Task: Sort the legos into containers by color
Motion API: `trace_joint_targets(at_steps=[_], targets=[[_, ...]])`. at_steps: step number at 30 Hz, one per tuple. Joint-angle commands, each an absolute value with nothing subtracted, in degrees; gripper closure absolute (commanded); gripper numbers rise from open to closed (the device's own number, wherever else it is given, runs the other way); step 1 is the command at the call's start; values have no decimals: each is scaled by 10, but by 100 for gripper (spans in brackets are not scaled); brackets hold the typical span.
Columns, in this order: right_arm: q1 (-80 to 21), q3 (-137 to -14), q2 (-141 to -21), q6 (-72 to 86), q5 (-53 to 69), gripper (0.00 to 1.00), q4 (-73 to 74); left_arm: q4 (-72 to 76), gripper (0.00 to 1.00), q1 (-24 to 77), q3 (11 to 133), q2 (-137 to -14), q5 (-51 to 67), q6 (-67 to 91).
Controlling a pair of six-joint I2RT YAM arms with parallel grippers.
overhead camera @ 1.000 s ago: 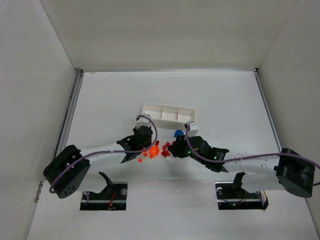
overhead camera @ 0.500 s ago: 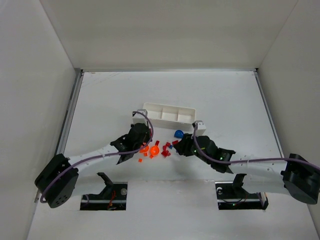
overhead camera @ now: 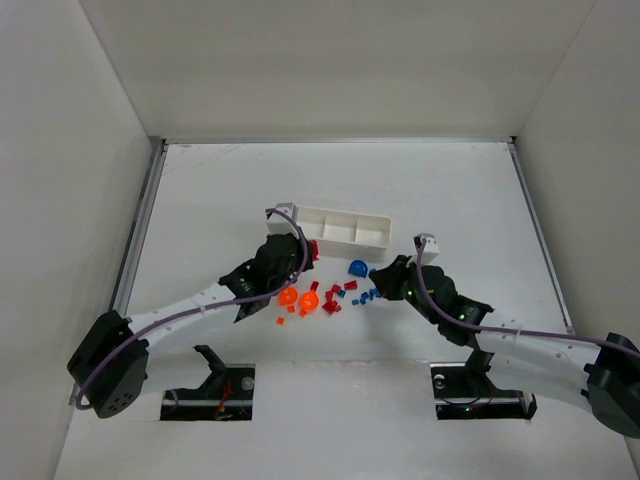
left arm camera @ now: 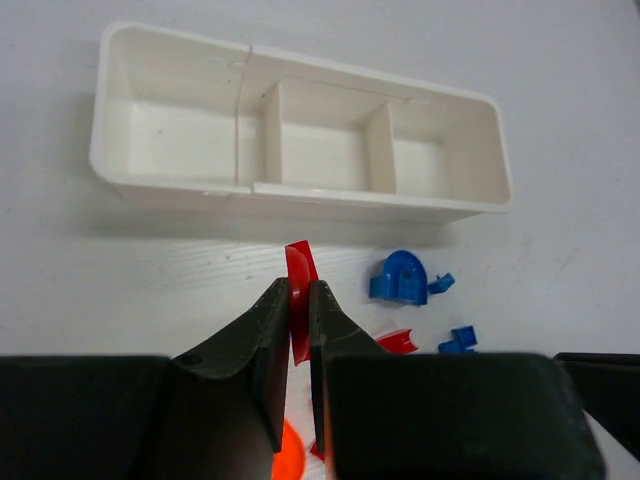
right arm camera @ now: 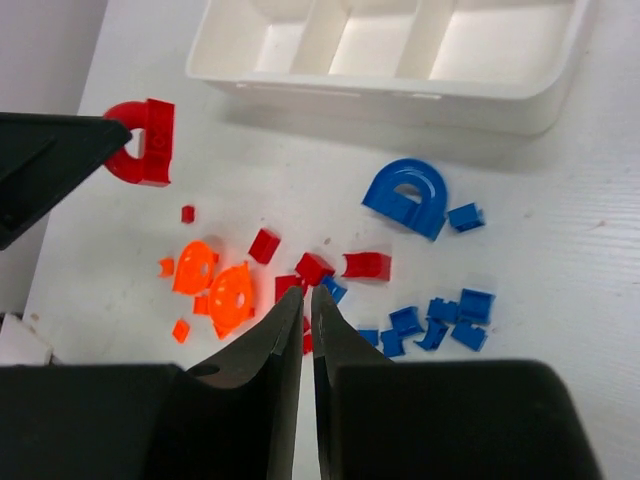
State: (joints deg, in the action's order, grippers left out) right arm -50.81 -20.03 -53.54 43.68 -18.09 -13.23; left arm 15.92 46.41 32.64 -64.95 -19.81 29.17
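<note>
The legos lie in a loose pile in front of the white three-compartment tray (overhead camera: 340, 228) (left arm camera: 300, 190) (right arm camera: 400, 100). Two rounded orange pieces (overhead camera: 298, 298) (right arm camera: 215, 285) lie at the left, small red bricks (overhead camera: 332, 298) (right arm camera: 315, 268) in the middle, small blue bricks (overhead camera: 368, 296) (right arm camera: 440, 320) at the right. A blue arch (overhead camera: 357, 267) (left arm camera: 400, 278) (right arm camera: 408, 195) lies nearest the tray. My left gripper (overhead camera: 303, 252) (left arm camera: 298, 290) is shut on a red arch piece (left arm camera: 297, 262) (right arm camera: 145, 140), just before the tray's left end. My right gripper (overhead camera: 376, 278) (right arm camera: 306, 295) hangs over the pile's right side, its jaws shut with nothing showing between them.
All three tray compartments show bare white floors. White walls stand on the left, right and back of the table (overhead camera: 460, 200). A raised rail (overhead camera: 140, 220) runs along the table's left edge.
My left gripper closed on the red arch and carried it from the pile up toward the tray's left end. My right gripper drew back to the right and closed its jaws.
</note>
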Motion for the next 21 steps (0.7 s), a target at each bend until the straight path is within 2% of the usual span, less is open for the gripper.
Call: trace_joint_targets(at_steps=[1,10,21], targets=[[-492,-200,-530,433,-194,86,-127,227,94,465,395,-696,-169,297],[-480,-178,-516,439,-196,81,-113,262,93,439,529,-868,-125,292],[-465,-156,-476,440,-197,80,-98,261,93,434,566,-934,-134,279]])
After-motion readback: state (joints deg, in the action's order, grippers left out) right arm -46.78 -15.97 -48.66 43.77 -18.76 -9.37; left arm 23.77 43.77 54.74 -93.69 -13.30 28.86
